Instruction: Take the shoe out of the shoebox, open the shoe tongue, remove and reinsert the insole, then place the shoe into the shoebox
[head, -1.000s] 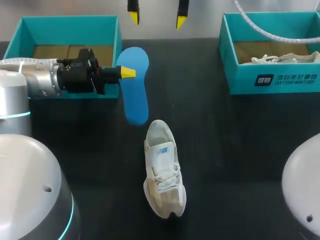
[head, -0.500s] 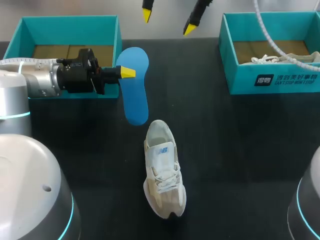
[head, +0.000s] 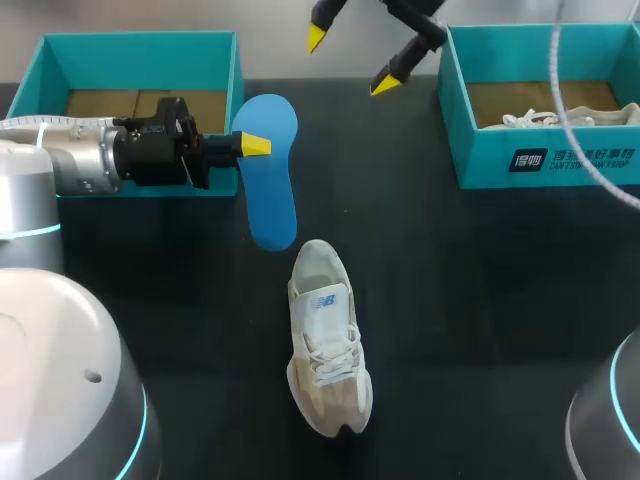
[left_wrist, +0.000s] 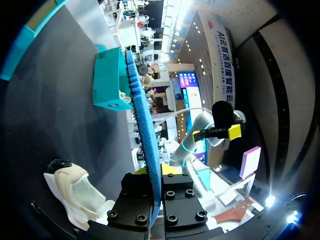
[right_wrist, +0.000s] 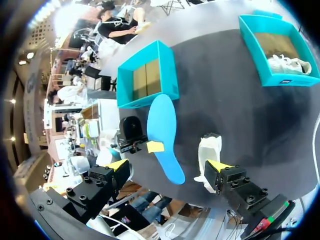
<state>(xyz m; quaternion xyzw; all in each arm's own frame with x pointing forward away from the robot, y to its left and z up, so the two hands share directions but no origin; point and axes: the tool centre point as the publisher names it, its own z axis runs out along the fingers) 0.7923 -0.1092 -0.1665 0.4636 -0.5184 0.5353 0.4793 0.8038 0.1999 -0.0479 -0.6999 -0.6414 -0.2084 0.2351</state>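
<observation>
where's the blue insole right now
Head view, left of middle: the blue insole is clamped in the left gripper, beside the empty teal shoebox, just beyond the white sneaker.

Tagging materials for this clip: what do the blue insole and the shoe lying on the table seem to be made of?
The insole is likely foam: matte blue, thin and flat, with a bumpy texture seen edge-on in the left wrist view. The shoe seems to have a matte fabric or mesh upper in cream and off-white, with woven laces; the exact textile is unclear.

Cream shoe (head: 325, 340) upright mid-table; blue insole (head: 271, 205) held level beside teal shoebox (head: 140, 40)
</observation>
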